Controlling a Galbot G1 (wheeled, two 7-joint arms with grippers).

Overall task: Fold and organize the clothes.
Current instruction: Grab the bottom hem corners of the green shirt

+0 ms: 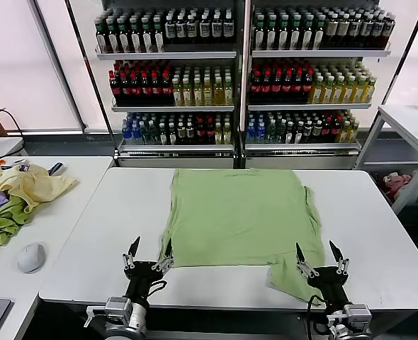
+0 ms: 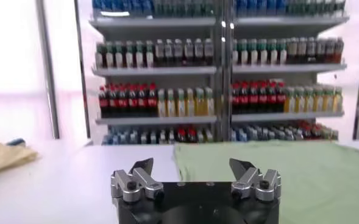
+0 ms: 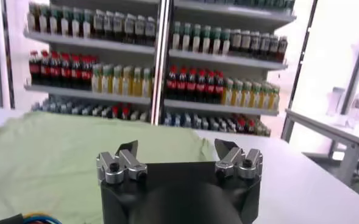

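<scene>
The light green polo shirt [image 1: 237,216] lies flat mid-table, print hidden; it looks soft, light and limp, so I judge its near hem corners the best hold; my left gripper [image 1: 149,253] and right gripper [image 1: 319,256] hover there, 2 spread empty.

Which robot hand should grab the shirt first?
Probably the right hand: it hangs open just above the green shirt's sleeve at the near edge. The left hand, also open, sits beside the shirt's corner.
</scene>
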